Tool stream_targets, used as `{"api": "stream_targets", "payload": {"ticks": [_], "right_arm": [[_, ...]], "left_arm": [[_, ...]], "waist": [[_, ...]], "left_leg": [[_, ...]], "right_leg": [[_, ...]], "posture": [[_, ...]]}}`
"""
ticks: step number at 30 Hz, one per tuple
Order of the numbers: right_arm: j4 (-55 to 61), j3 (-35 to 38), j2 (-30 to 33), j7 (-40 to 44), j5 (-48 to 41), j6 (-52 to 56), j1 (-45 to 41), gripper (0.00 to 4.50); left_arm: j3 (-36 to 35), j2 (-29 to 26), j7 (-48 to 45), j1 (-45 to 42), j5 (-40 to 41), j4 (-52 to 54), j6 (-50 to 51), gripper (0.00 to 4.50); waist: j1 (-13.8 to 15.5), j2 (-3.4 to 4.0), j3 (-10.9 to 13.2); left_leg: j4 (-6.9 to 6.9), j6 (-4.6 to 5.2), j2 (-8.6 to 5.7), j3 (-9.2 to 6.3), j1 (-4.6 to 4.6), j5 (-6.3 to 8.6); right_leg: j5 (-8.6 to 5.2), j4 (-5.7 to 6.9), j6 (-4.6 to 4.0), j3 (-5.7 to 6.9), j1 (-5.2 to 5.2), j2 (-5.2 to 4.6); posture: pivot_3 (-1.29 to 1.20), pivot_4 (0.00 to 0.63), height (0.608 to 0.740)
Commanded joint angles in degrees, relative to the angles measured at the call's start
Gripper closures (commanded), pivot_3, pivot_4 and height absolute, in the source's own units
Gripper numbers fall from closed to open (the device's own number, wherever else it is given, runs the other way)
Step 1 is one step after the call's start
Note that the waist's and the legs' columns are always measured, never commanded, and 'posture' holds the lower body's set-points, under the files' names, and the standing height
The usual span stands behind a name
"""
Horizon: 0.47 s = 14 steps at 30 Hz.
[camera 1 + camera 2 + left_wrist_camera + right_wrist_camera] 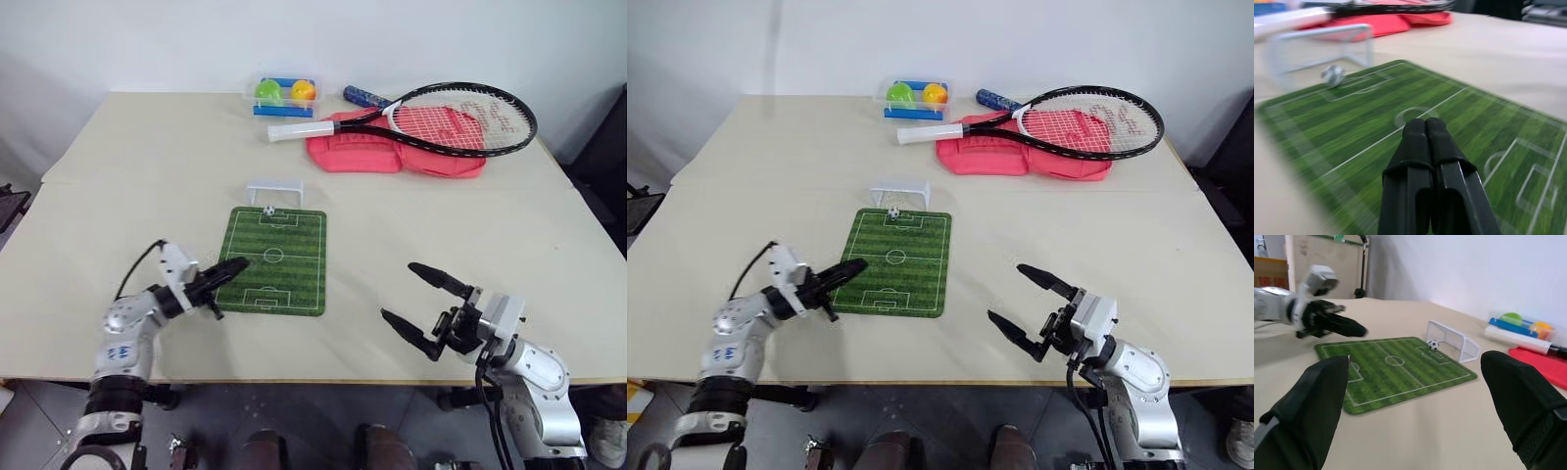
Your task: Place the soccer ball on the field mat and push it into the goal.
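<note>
The green field mat (294, 279) lies flat in the middle of the table. The tiny black-and-white soccer ball (268, 210) rests at the mat's far edge, right in front of the mouth of the white goal (275, 189). My left gripper (235, 266) is shut with nothing in it, tips over the mat's near left edge, well short of the ball. My right gripper (411, 294) stands open and empty to the right of the mat, near the table's front edge.
At the back of the table a tennis racket (460, 117) lies on a red cover (392, 152). A clear box (284, 95) holding a green ball and an orange ball stands at the back centre.
</note>
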State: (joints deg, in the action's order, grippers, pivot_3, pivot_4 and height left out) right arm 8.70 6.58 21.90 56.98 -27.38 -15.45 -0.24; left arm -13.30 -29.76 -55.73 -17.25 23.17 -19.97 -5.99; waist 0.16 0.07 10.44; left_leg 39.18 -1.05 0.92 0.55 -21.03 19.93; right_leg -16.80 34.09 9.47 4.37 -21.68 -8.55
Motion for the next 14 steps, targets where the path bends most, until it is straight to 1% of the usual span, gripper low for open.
{"api": "stream_targets", "payload": {"ticks": [1, 3, 6, 11, 14], "right_arm": [[-1.1, 0.0, -0.4, -0.1, 0.1, -2.2, -0.6, 0.00], [-2.4, -0.3, -0.5, 0.2, 0.3, -2.9, -1.1, 0.00], [-4.9, -0.1, -0.9, -0.1, 0.5, -4.3, -2.8, 0.00], [-8.6, 0.2, -1.3, -0.2, 0.4, -5.4, -5.5, 0.00], [-10.7, 0.1, -1.3, -0.1, 0.7, -6.2, -6.8, 0.00]], "left_arm": [[-4.1, -2.1, -0.7, 3.8, 3.2, 5.4, 0.1, 4.47], [-5.8, -3.2, 0.5, 6.7, 3.4, 8.3, 0.4, 4.47], [-8.2, -5.0, 4.3, 11.7, 2.5, 13.5, 3.3, 4.47], [-12.6, -5.7, 9.2, 18.1, 2.9, 20.1, 5.0, 4.47], [-13.7, -4.9, 11.8, 20.0, 2.2, 22.1, 4.6, 4.47]], "waist": [[0.0, 0.00, 0.0], [-0.2, 0.00, 0.0], [-0.3, 0.01, 0.0], [-0.4, 0.01, 0.0], [-0.3, 0.02, 0.0]], "left_leg": [[0.00, 0.00, -0.01, -0.01, -0.01, 0.00], [0.00, 0.00, -0.01, -0.02, -0.02, 0.00], [0.00, 0.00, 0.01, -0.02, -0.01, 0.00], [-0.01, -0.01, 0.04, -0.03, 0.01, 0.01], [-0.01, -0.02, 0.03, -0.02, 0.02, 0.01]], "right_leg": [[0.00, 0.00, 0.00, 0.00, 0.00, -0.01], [0.00, 0.00, 0.00, 0.00, 0.00, -0.01], [0.00, 0.00, -0.01, 0.00, 0.00, -0.01], [-0.01, 0.01, -0.02, -0.03, 0.00, 0.00], [-0.01, 0.02, -0.03, -0.03, 0.00, -0.01]], "posture": [[0.00, 0.150, 0.740], [0.00, 0.150, 0.740], [0.00, 0.150, 0.740], [0.00, 0.150, 0.740], [0.00, 0.150, 0.740]]}}
